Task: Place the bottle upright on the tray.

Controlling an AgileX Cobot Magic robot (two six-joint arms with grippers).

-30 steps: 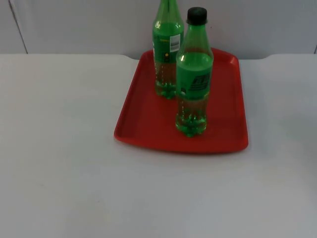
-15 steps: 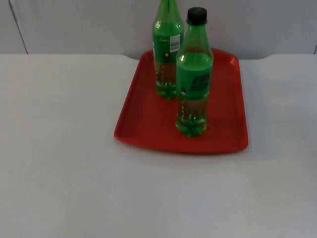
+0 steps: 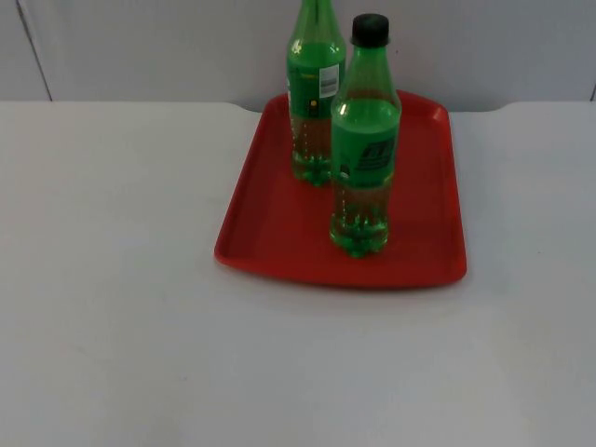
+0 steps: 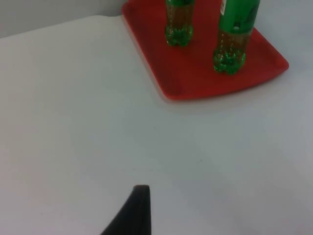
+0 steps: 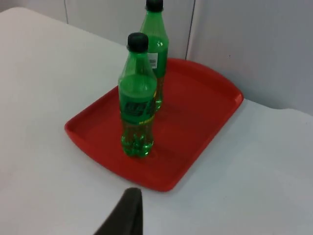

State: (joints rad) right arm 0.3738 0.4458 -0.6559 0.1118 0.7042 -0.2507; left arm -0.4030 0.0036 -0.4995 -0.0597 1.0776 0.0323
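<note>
Bottle: the green plastic black-capped bottle [image 3: 365, 140] was stood upright on the red plastic tray [image 3: 270, 233], near its front edge, so the task was judged complete.
Neighbour: a second green bottle [image 3: 315, 93] was stood behind it, leaving room.
Left gripper [image 4: 131, 215]: held back over the table; finger spread could not be told.
Right gripper [image 5: 124, 218]: likewise held back, its spread not told.

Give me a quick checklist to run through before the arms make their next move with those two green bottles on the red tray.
1. Front bottle upright on the red tray: ok.
2. Back bottle upright on the tray: ok.
3. The bottles stand apart from each other: ok, a gap shows in the left wrist view.
4. Tray lying fully on the white table: ok.
5. Left gripper over bare table, away from the tray: ok; finger opening: cannot tell.
6. Right gripper back from the tray's near edge: ok; finger opening: cannot tell.
</note>
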